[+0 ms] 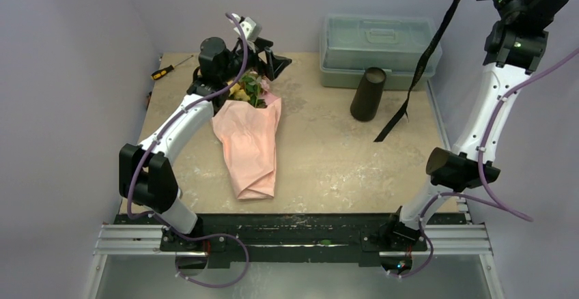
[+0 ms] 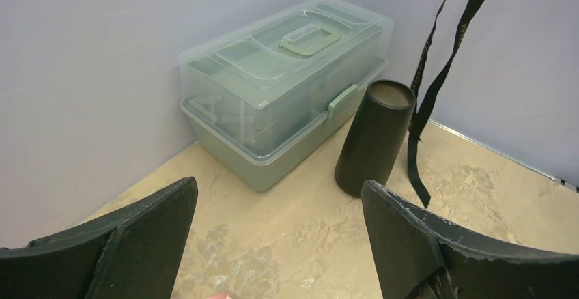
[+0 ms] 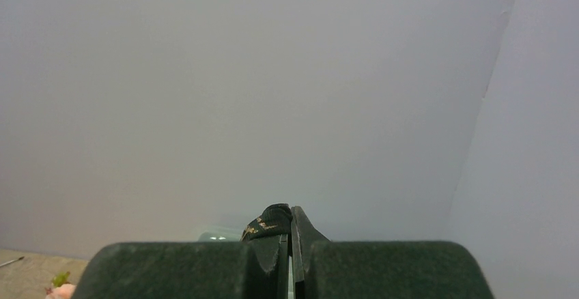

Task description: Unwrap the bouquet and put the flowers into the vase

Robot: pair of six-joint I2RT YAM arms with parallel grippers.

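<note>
- The left wall runs tight along the left edge of the bench [image 1: 328, 169]. A screwdriver [image 1: 171, 67] lies in the far-left corner, so I have little room on that side.
- My left tool [image 1: 274, 59] hovers just beyond the far end of the bouquet [image 1: 249, 142]. Its fingers are spread wide and released, with nothing between them. From the left wrist view I see the green box, the vase and the ribbon past the fingertips [image 2: 171, 203].
- The bouquet lies flat, left of centre, and is wrapped in a pale pink paper cone. The folded narrow end points towards me, near the front edge.
- The flowers [image 1: 249, 89], yellow and peach with green leaves, poke out of the far end of the cone, under the left wrist.
- Between the bouquet and the vase [image 1: 369, 94] there is a wide strip of bare bench, the best room I have for moving.
- The vase is a dark cylinder standing upright, right of centre, with its mouth open.
- Just behind the vase, a translucent green lidded box [image 1: 379, 50] sits against the far wall.
- A black ribbon [image 1: 423, 60] hangs down just right of the vase. Its tail reaches close to the bench, but I cannot tell whether it touches.
- My right tool [image 3: 290, 220] is raised high by the right wall, clenched on the top end of the ribbon.
</note>
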